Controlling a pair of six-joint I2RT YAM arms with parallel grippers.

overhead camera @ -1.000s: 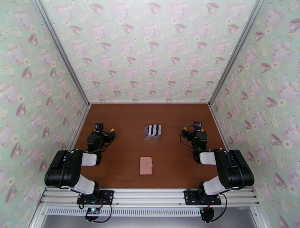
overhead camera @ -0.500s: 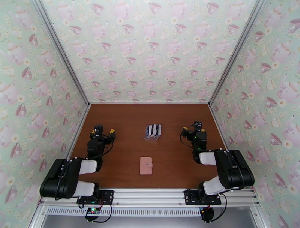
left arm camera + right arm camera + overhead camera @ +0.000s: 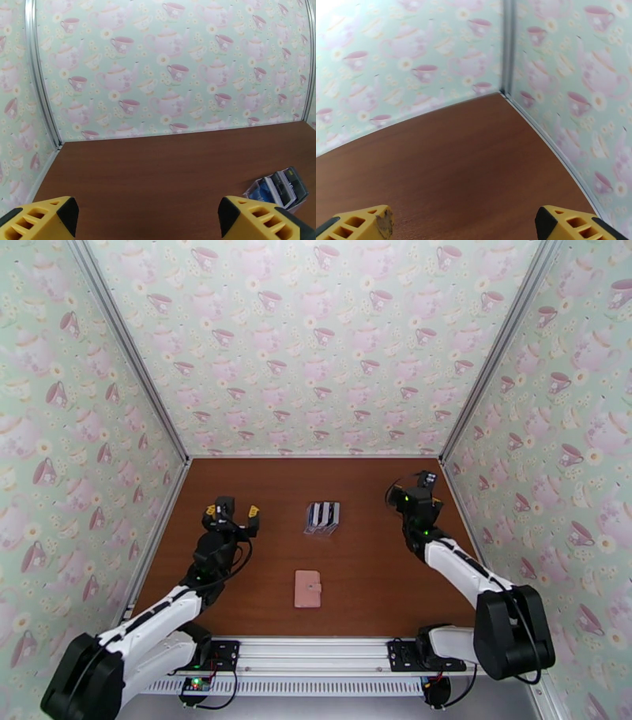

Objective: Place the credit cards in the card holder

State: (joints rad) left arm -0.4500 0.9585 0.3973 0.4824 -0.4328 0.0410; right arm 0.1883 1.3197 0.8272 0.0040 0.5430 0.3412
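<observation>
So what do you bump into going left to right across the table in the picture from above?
left gripper → cards → right gripper

I see a matt wood-grain bench (image 3: 371, 571), a matt pink leather-look card holder (image 3: 307, 588), and beyond it a clear glossy plastic rack (image 3: 318, 530).

Black-and-white credit cards (image 3: 322, 515) stand beyond the closed pink card holder (image 3: 307, 588).

Lab test booth: teapot-wallpaper walls (image 3: 316, 343), aluminium frame (image 3: 316, 650), brown tabletop (image 3: 272, 481).
</observation>
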